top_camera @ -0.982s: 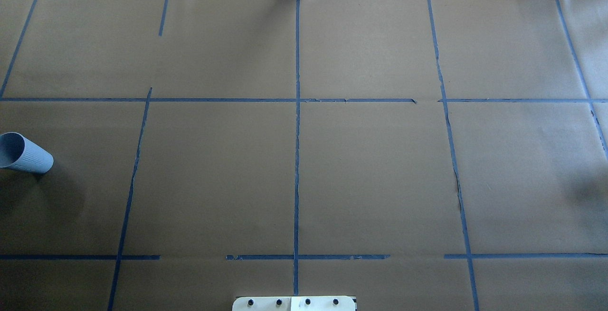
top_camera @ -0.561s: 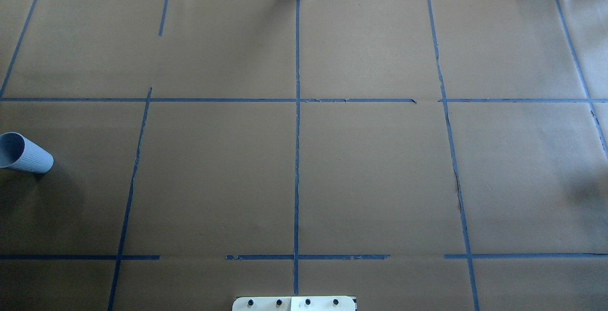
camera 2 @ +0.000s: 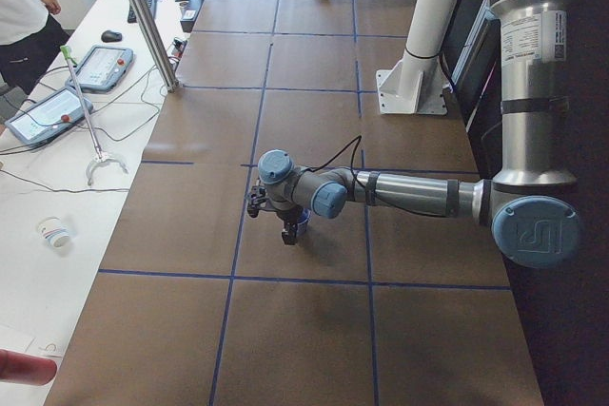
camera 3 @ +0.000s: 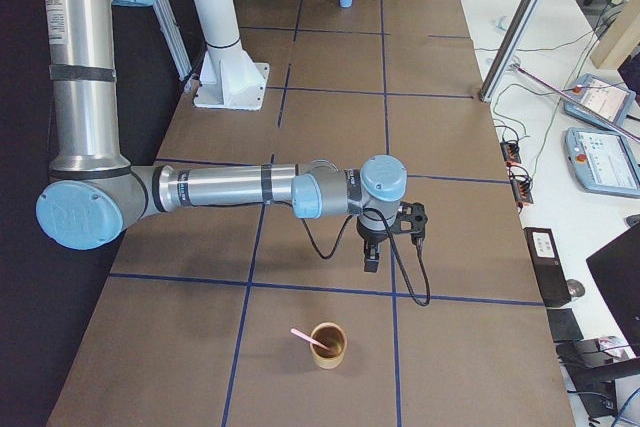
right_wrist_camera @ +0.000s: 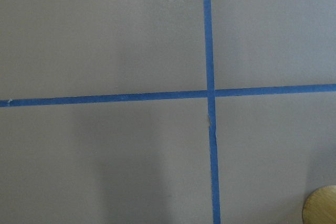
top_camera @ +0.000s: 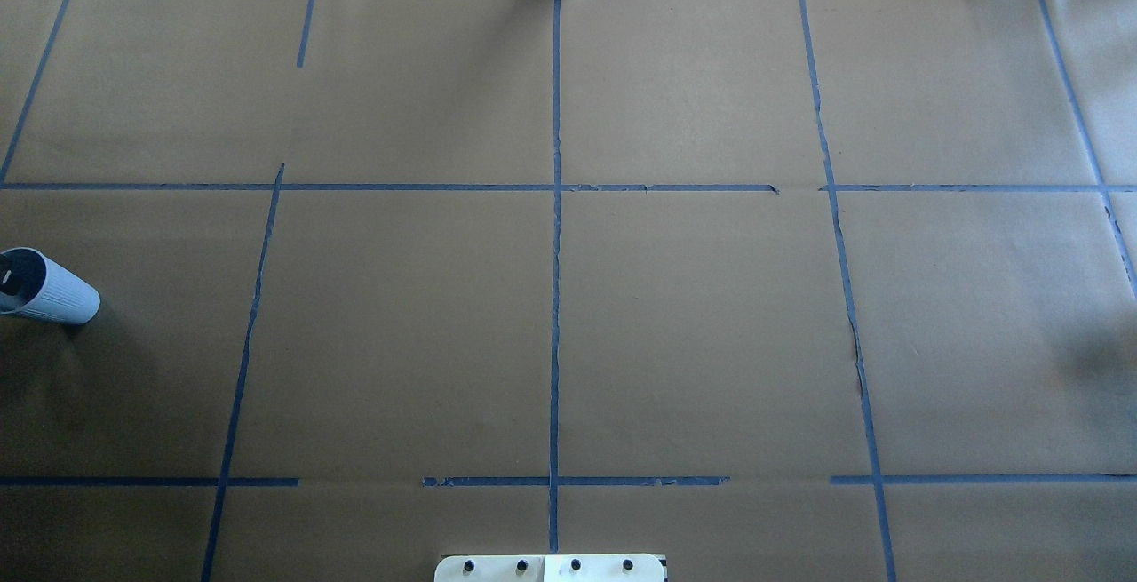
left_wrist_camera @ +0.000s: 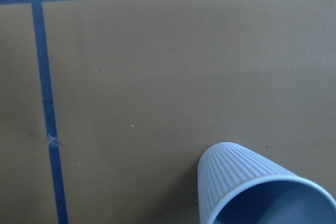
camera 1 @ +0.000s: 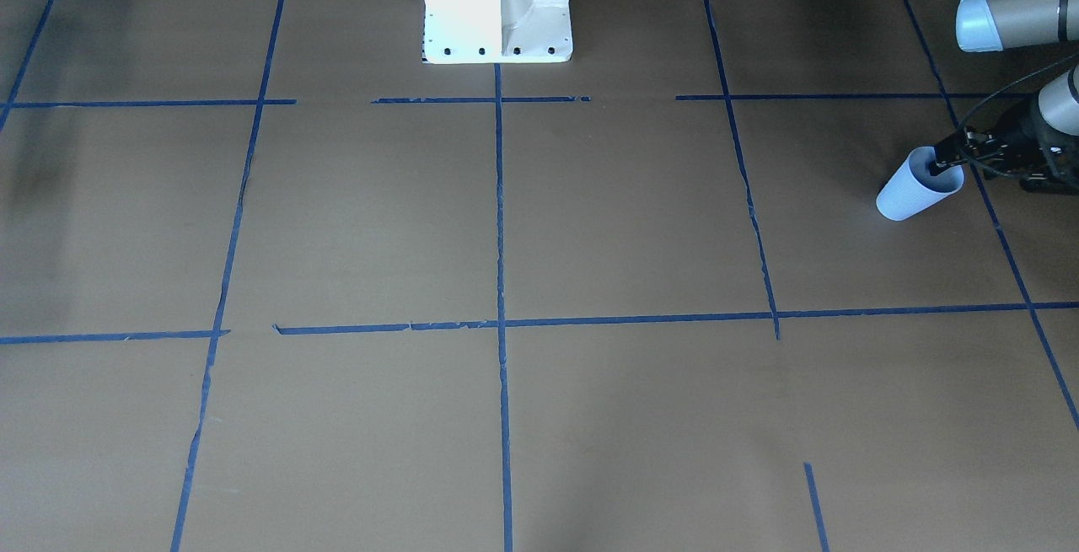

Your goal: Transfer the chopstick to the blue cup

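The pale blue ribbed cup point(top_camera: 55, 296) stands at the table's far left edge; it also shows in the front view point(camera 1: 909, 194) and the left wrist view point(left_wrist_camera: 247, 182). My left gripper point(camera 1: 936, 168) hangs at the cup's mouth, its fingers wide apart and empty; its dark tip shows over the cup opening from overhead point(top_camera: 7, 278). The pink chopstick point(camera 3: 301, 334) leans in a brown cup point(camera 3: 328, 345) at the table's right end. My right gripper point(camera 3: 370, 259) hovers just beyond that brown cup, pointing down; I cannot tell whether it is open or shut.
The white robot base point(camera 1: 497, 21) stands at the middle of the robot's side. Blue tape lines cross the brown paper. The brown cup's rim shows at the right wrist view's corner point(right_wrist_camera: 321, 207). A side bench holds tablets point(camera 3: 598, 102) and cables.
My left gripper's dark tip has come into the overhead view over the blue cup's mouth. The cup has not moved.
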